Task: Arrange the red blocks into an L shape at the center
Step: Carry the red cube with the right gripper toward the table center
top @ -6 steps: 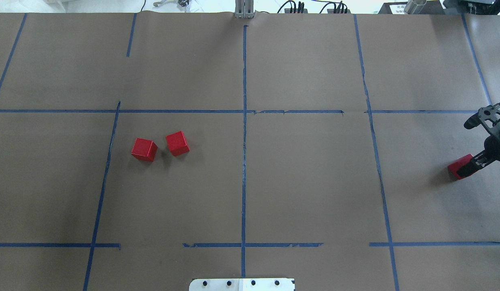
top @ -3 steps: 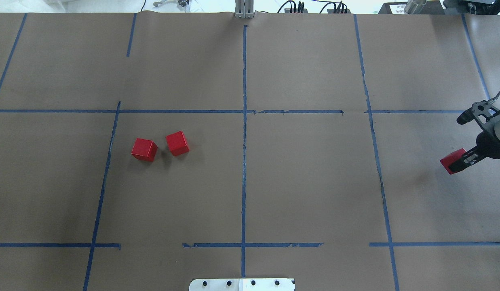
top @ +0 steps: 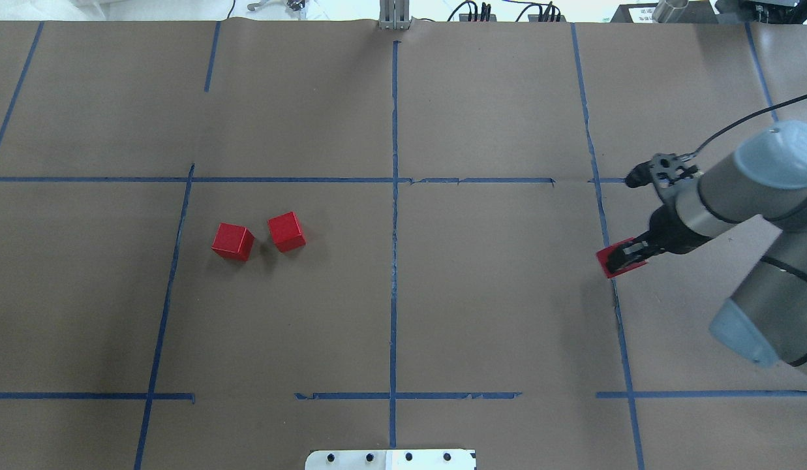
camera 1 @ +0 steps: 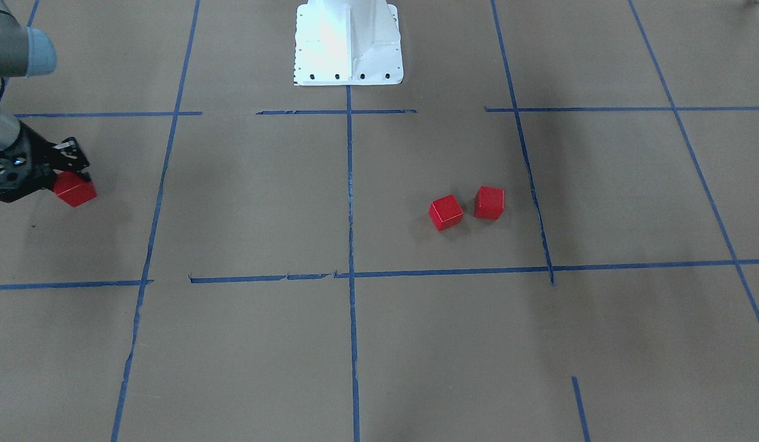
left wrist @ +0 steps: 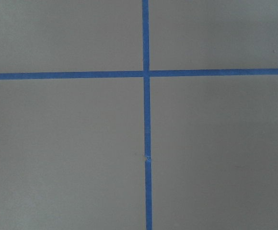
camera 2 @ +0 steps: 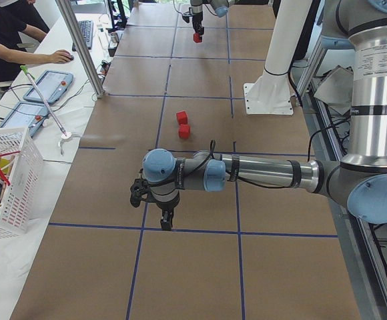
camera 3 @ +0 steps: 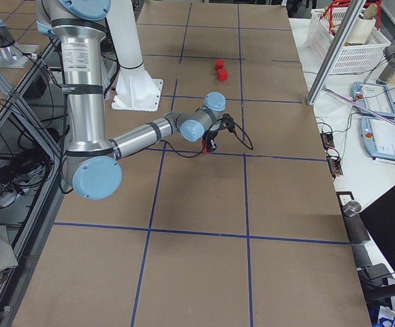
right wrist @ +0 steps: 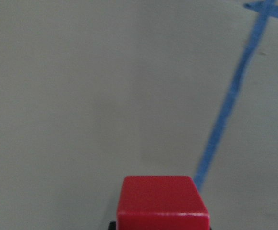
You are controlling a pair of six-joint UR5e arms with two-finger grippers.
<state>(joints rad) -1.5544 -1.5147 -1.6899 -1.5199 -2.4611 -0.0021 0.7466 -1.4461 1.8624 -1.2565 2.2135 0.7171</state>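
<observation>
**Right arm holds one red block; the other two sit off-centre**

The right fingers (top: 626, 253) are clamped on one red block (top: 607, 264), seemingly lifted off the surface (top: 494, 294) over the tape line right of the centre squares. The second block (top: 233, 241) and third block (top: 286, 231) rest left of the centre cross, near each other, apart and askew.

The left fingers (camera 2: 166, 221) show only in a side view, so I cannot tell whether they are open or closed.

Risks:
- The right wrist view suggests the fingers hold the block low down. It may twist or slip in transit.
- Set down crooked, it will not sit flush in the L.
- Landing close to the pair could knock them further askew.
- Both arms heading for the centre could clash.

No brand, label or writing is readable in any view.
</observation>
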